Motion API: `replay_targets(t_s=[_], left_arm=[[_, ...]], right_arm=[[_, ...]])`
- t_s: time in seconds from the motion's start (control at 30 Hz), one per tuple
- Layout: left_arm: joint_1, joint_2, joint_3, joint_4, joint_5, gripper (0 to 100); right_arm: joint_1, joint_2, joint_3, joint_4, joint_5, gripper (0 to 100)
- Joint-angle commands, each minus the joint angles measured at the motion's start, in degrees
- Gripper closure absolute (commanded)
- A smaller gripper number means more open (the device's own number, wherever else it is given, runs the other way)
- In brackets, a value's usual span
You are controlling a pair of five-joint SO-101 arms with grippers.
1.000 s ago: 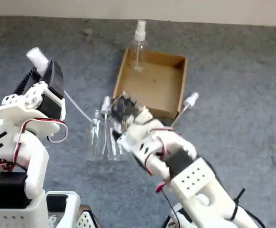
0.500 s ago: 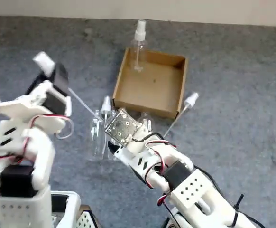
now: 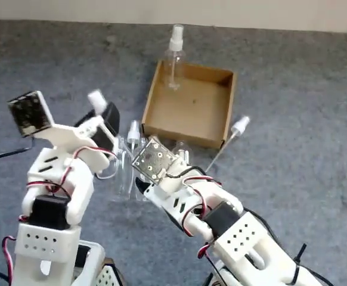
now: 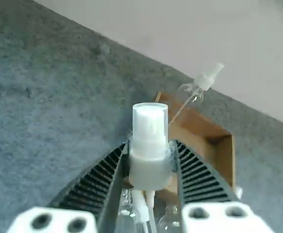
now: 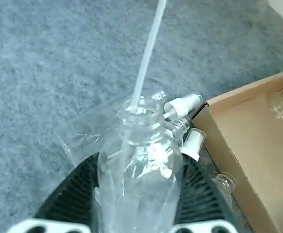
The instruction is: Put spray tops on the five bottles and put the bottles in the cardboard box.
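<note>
Left pincer [image 4: 150, 162] brought spray top [image 4: 150, 128] over bottle [image 5: 139, 162] (box [image 3: 188, 110] behind).

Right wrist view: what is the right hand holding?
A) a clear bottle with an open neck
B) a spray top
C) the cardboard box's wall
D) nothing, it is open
A: the right hand is shut on the clear bottle, whose uncapped neck meets the thin tube of the spray top.
</note>
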Motion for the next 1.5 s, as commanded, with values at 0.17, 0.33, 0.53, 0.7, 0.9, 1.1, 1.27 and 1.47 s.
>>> replay_targets(t_s=[0.17, 0.33, 0.53, 0.7, 0.9, 1.1, 1.27, 1.47], left_arm=[[8.57, -0.66, 4.97, -1.41, -3.69, 100], [9.01, -0.75, 4.62, -1.49, -3.43, 100], [9.19, -6.55, 6.37, -0.09, -3.6, 100], [9.8, -16.92, 11.82, -0.18, -7.38, 100], [18.42, -19.82, 16.22, -0.18, -15.47, 100], [18.51, -18.68, 16.48, 0.09, -15.74, 99], [17.1, -19.03, 16.13, 0.09, -15.74, 87], [14.29, -19.12, 15.43, 0.0, -15.91, 87]], right_arm=[[-0.13, -2.07, -0.57, -1.01, -0.35, 99.4], [-0.13, -2.07, -0.57, -2.59, -2.11, 99.4], [1.1, -2.07, -0.48, -9.1, -10.55, 99.4], [2.68, -1.98, -0.57, -10.07, -13.8, 99.4], [2.68, -2.07, -0.57, -9.98, -13.71, 99.4], [3.12, -2.07, -0.57, -9.98, -13.71, 99.4], [3.3, -2.07, -0.57, -9.98, -13.71, 99.4], [5.85, -2.07, -0.57, -9.98, -13.71, 99.4]])
